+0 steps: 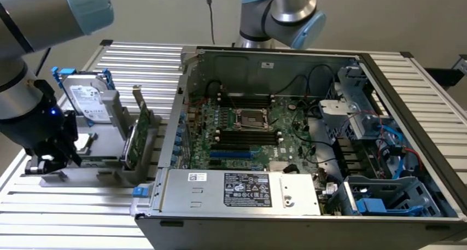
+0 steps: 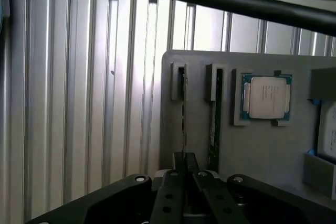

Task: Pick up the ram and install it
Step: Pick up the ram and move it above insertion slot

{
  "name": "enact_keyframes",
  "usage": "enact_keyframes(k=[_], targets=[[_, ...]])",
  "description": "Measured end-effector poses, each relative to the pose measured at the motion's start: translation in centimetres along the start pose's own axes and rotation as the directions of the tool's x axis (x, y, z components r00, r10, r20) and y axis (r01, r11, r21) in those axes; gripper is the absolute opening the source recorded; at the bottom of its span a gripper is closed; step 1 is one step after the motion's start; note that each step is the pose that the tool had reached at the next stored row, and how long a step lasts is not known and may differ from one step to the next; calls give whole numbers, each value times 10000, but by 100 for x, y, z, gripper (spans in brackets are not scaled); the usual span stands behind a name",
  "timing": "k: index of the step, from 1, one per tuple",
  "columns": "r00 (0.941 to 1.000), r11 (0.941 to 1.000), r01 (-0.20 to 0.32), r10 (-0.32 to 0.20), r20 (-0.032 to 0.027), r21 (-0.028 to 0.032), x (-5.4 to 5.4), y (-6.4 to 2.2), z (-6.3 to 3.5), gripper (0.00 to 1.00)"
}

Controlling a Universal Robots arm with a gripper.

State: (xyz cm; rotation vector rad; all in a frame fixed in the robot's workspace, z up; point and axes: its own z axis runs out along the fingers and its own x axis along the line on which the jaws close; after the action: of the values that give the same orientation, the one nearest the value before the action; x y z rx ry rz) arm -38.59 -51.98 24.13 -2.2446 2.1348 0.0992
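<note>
claw [image 2: 184,165] is hanging low over the near end of the grey holder [image 2: 262,150], which is resting on the slatted counter [image 2: 79,103] at the exterior view's left, close beside the open computer case [image 1: 241,69].

wrist view: the two fingers are pressing together on the near end of the ram [image 2: 184,114], so the claw is clamped on it. the ram is held on edge, lifted out of its slot in the holder. a second green stick [image 2: 214,124] is standing in the neighbouring slot, just beside the ram and clear of the fingers. a silver processor [image 2: 265,97] is lying flat in its own pocket beyond that stick.

exterior view: a hard drive [image 1: 86,99] and a taller green card [image 1: 140,132] are standing upright in the same holder, between the arm and the case. the motherboard [image 1: 292,146] is lying exposed on the floor of the case.
</note>
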Motion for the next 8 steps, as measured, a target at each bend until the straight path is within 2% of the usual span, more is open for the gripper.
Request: enact_keyframes(k=[5,8], targets=[[9999,10000,-2,3,117,-28,-1,-137,-102,13],[9999,10000,-2,2,129,-32,-4,-192,-177,13]])
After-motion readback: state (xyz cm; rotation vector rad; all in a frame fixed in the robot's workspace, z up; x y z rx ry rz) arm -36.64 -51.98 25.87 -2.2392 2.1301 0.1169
